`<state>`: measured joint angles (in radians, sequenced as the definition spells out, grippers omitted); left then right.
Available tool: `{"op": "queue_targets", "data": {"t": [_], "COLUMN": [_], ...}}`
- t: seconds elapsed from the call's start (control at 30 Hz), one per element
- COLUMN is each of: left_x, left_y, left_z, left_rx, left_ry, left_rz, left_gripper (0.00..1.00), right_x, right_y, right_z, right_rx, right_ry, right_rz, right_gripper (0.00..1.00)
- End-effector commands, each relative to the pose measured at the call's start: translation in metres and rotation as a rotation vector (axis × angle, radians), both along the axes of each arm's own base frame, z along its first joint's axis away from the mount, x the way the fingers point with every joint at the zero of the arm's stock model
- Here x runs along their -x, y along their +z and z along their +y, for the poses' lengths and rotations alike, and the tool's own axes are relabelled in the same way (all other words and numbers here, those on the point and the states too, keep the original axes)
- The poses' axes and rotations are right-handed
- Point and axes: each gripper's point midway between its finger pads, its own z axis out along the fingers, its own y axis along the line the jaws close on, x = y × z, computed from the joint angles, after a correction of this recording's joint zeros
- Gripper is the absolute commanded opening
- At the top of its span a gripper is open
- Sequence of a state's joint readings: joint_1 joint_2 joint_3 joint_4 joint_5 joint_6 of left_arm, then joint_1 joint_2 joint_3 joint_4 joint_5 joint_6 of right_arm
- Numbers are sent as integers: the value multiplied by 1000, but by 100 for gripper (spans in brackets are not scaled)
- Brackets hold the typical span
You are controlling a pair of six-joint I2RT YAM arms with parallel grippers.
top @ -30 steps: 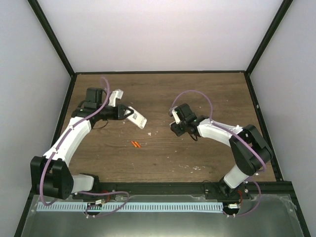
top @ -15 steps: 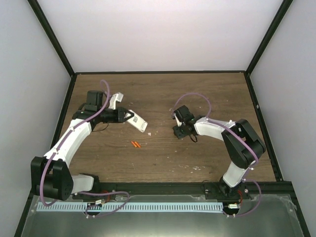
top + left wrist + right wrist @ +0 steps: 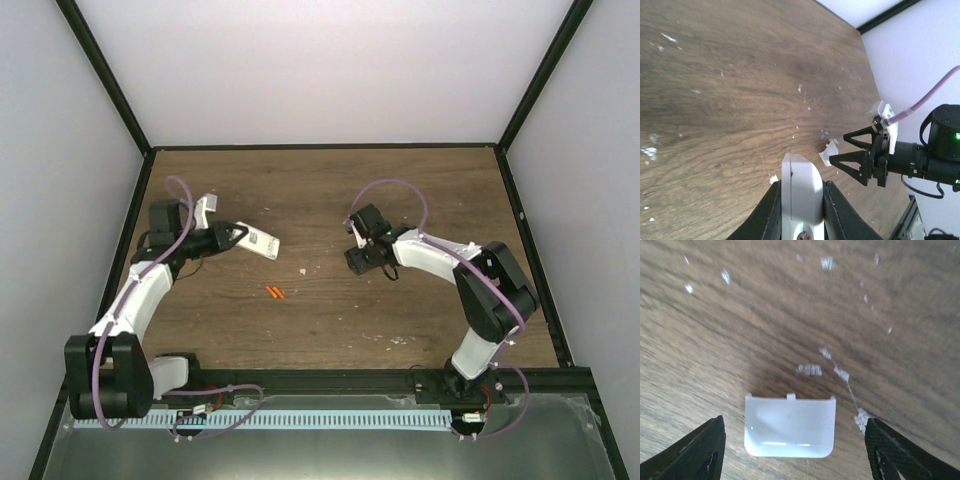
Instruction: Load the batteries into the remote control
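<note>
Remote (image 3: 260,244) clamped in L gripper (image 3: 238,236). R gripper (image 3: 355,262) spread wide, cover (image 3: 790,426) btwn fingers, ungripped. Batteries (image 3: 275,292) laid on table (image 3: 420,190) btwn arms, leftward/nearer base from R jaws.

White remote (image 3: 262,244) in L pincer (image 3: 240,237); 2 orange batteries (image 3: 275,292) lying side-by-side.

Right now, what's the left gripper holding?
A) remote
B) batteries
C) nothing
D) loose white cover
A: the left gripper is shut on the remote. The batteries lie loose on the table, and the cover lies on the table between the spread fingers of the open right gripper, untouched.
</note>
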<state>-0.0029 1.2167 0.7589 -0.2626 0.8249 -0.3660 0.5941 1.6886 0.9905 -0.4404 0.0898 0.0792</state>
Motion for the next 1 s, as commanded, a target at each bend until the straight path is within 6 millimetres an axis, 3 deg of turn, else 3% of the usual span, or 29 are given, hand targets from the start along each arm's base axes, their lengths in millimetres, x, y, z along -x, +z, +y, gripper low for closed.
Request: {"op": "queue_targets", "data": {"t": [0.0,0.17,0.4,0.63,0.77,0.97], "left_x": [-3,9,19,33,41,49], "left_y": [26,19,17,12,5,-8], "left_z": [18,39,80,80,80,79], "left_rx": [55,82,143,166,179,175], "left_ry": [64,161,368,405,425,445], "left_rz": [-102,-76,-70,-76,-64,-26], "left_gripper": [0,0,0,0,0,0], "right_x": [-15,-10,21,39,41,49], "right_y": [42,61,53,47,55,50], "right_z": [15,48,124,183,208,232], "right_rx": [-45,-53,-96,-144,-194,-185], "right_ry": [22,105,273,395,435,492], "right_rz": [-61,-77,10,80,89,87], "right_gripper": [70,66,51,41,38,34]}}
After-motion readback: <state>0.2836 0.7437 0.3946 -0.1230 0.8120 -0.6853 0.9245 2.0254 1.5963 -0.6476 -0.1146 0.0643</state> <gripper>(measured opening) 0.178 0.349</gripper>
